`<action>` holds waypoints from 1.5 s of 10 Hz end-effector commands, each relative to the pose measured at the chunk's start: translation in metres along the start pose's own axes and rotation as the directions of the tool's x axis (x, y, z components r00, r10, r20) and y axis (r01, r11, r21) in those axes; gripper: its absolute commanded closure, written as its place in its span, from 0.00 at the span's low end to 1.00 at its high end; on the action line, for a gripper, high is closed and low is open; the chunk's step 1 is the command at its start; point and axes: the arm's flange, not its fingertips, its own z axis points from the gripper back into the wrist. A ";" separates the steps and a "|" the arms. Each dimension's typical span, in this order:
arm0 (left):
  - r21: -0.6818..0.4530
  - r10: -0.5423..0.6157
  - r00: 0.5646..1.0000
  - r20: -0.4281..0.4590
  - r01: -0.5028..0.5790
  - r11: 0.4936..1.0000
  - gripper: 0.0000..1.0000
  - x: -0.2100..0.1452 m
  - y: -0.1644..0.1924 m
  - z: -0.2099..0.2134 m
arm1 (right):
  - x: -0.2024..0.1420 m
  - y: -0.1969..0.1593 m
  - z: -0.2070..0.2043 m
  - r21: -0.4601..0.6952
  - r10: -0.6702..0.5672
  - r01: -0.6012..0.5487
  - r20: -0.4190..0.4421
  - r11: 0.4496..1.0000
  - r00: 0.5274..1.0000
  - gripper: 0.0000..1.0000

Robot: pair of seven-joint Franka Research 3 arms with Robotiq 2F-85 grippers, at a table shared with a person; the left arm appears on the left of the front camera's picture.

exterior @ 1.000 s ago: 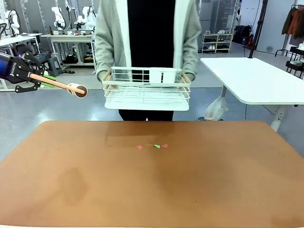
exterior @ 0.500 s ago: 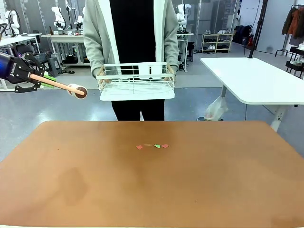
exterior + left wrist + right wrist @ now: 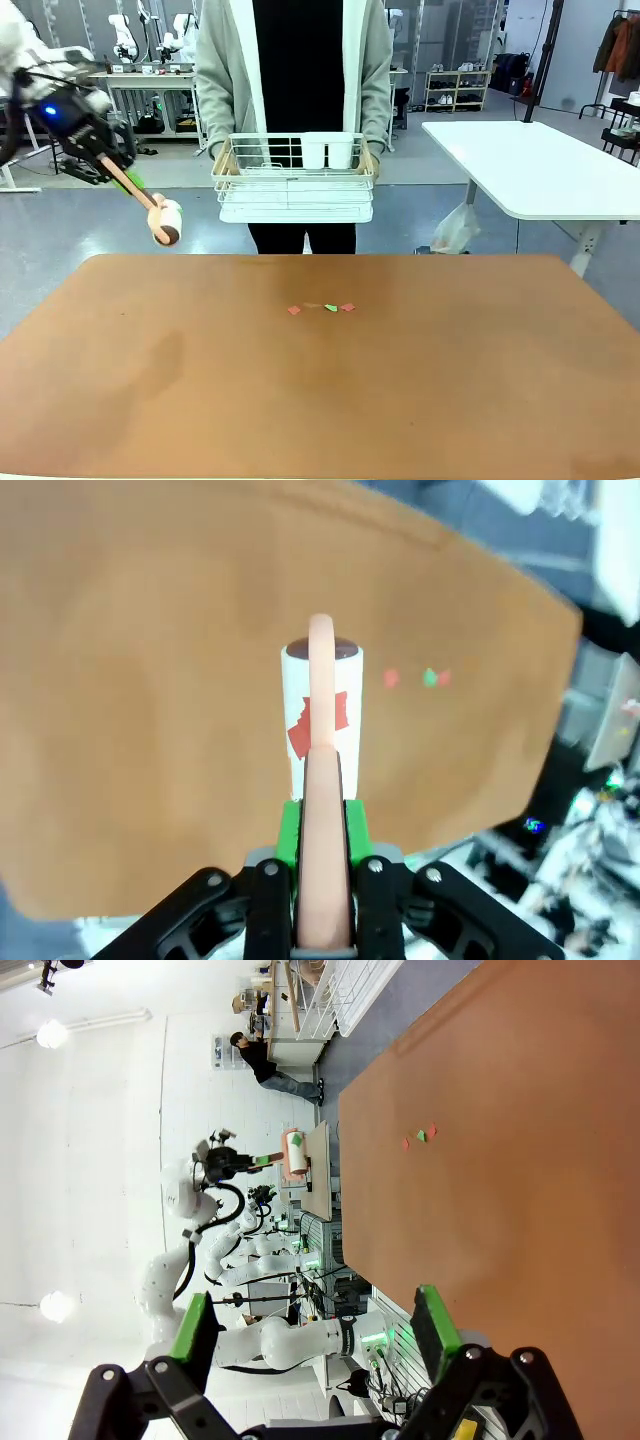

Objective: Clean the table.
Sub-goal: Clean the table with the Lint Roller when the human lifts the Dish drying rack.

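Table: the wide reddish-brown table (image 3: 450, 400) is lying between me and the person, carrying red and green paper scraps (image 3: 322, 308) at its middle.
Left gripper (image 3: 108, 160): clamping the peach handle of a white lint roller (image 3: 165, 222), angling it down by the far left edge, likely for lifting scraps.
Right gripper (image 3: 312, 1322): hanging wide apart, empty.
Person: holding a white wire basket (image 3: 295, 180) beyond the far edge.
Writing: none I can read.

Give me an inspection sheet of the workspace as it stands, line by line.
Surface: table, paper scraps near its middle.
Job's things: lint roller raised near the far left corner, red bits stuck on it.
Clutter: the scraps, red and green.
Grippers: left gripper shut on the roller's handle; right gripper open, holding nothing.
Cables: nothing seen on the table.
Surroundings: person at the far side holding a white wire basket; white table to the right.
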 end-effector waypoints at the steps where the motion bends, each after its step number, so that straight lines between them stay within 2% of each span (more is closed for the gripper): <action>1: -0.003 -0.133 0.985 -0.110 0.134 0.991 0.79 0.028 0.007 -0.025 | -0.002 0.003 0.000 0.009 0.002 -0.002 0.001 1.000 1.000 0.00; 3: -0.139 -0.130 0.968 -0.216 0.102 0.985 0.79 0.022 0.038 -0.059 | -0.002 0.003 0.000 0.009 0.002 -0.002 0.001 1.000 1.000 0.00; 4: -0.198 -0.126 0.965 -0.231 0.080 0.977 0.79 0.019 0.049 -0.069 | -0.002 0.003 0.000 0.009 0.002 -0.002 0.001 1.000 1.000 0.00; 7: -0.281 -0.063 0.984 -0.167 0.013 0.960 0.79 0.012 0.061 -0.078 | -0.002 0.003 0.000 0.009 0.002 -0.002 0.001 1.000 1.000 0.00; 8: -0.274 -0.082 0.987 -0.138 0.042 0.961 0.79 0.006 0.058 -0.064 | -0.002 0.003 0.000 0.009 0.002 -0.002 0.001 1.000 1.000 0.00; 9: -0.239 -0.070 0.976 -0.204 0.019 0.971 0.79 0.019 0.066 -0.084 | -0.002 0.003 0.000 0.009 0.002 -0.002 0.001 1.000 1.000 0.00; 14: -0.248 -0.062 0.977 -0.204 0.010 0.969 0.79 0.018 0.066 -0.086 | -0.002 0.003 0.000 0.009 0.002 -0.002 0.001 1.000 1.000 0.00; 15: -0.205 -0.137 0.982 -0.131 0.109 0.973 0.79 0.009 0.063 -0.094 | -0.002 0.003 0.000 0.009 0.002 -0.002 0.001 1.000 1.000 0.00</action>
